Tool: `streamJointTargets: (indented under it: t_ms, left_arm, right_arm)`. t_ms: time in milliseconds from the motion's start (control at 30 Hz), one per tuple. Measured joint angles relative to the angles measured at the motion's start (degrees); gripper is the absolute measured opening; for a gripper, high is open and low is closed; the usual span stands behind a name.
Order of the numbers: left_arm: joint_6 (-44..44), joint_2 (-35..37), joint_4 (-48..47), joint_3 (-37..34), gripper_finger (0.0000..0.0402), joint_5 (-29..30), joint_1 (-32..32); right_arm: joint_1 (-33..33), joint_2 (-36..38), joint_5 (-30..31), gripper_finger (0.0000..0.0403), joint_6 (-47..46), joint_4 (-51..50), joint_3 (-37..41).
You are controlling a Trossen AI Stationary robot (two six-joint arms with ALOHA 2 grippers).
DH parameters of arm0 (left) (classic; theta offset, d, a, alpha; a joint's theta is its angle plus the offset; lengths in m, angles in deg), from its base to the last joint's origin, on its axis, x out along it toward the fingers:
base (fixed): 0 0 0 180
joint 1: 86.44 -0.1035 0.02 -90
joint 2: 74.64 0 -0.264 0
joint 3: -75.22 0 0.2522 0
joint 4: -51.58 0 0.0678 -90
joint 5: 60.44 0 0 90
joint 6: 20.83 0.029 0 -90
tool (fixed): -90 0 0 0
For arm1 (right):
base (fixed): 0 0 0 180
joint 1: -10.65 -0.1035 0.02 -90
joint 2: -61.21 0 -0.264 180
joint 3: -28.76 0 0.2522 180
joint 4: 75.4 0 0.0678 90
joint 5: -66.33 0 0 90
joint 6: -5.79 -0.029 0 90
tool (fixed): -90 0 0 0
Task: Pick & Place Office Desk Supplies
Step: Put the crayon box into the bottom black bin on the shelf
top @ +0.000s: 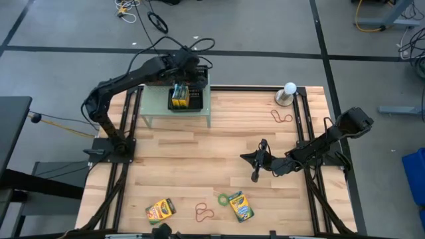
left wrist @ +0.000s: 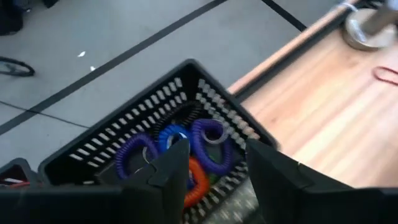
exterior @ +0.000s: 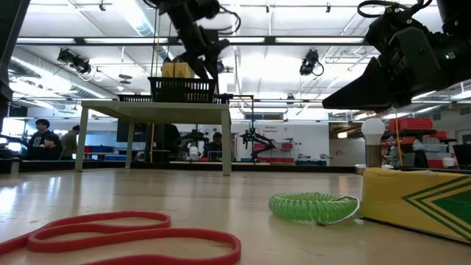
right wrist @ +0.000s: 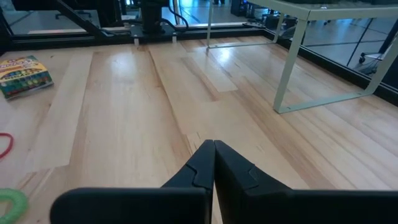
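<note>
Left gripper (left wrist: 211, 171) parted above black tray (top: 188, 98) on shelf (top: 154, 101), holding nothing; coils (left wrist: 205, 140) inside. Right gripper (right wrist: 213, 163) clenched, empty, low over table (top: 199, 159). Red band (exterior: 125, 234) near front edge: likely light, floppy, best pinched across one strand. Crayon box (top: 241, 206) stiff, gripped across narrow sides

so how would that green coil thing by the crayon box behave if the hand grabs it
The green coil looks like a springy spiral, so it would probably stretch and flop. It seems light and thin, likely to slide on the smooth table when nudged. It lies flat beside the crayon box, so rolling seems unlikely.
</note>
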Motion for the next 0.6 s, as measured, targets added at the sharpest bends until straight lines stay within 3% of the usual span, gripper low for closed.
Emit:
streamJointTargets:
  t_ms: [267,467,600]
  left_arm:
    - [6.0,2.4,-2.2,6.3,0.0078,0.7,11.9]
    - [8.3,2.8,-6.5,6.0,0.0011,1.0,29.2]
    - [3.3,2.8,-9.0,1.5,0.0007,1.4,41.6]
  right_arm:
    - [0.0,0.0,0.0,0.0011,0.3,-0.5,0.0]
    - [-0.1,0.0,0.0,0.0011,0.4,1.2,0.0]
    - [-0.1,0.0,0.0,0.0011,0.5,1.2,0.0]
